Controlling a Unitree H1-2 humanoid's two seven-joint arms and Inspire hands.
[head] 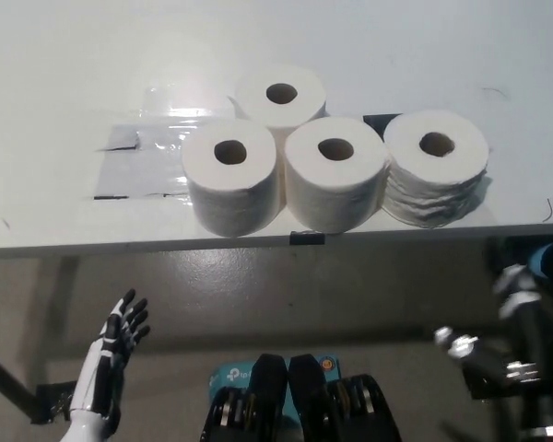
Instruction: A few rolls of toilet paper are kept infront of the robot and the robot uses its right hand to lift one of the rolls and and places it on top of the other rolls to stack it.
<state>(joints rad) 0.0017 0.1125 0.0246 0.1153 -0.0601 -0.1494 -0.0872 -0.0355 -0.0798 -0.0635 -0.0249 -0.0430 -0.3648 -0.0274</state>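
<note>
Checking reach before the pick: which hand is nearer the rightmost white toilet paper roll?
Right. The black right hand is below the table edge, just right of under the rightmost white toilet paper roll. The white left hand rests open at lower left, far across from it.

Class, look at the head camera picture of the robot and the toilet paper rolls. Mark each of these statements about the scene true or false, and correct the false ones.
1. Four toilet paper rolls stand on the table. True: back roll, front left roll, middle roll, right roll.
2. One roll already lies on top of the others. False: all stand on the table, none stacked.
3. The left hand is below the table edge, open, holding nothing. True.
4. The right hand is gripping the right roll. False: it is low at the picture's right, away from the rolls.
5. The rolls lie on their sides. False: they stand upright, core holes facing up.
</note>
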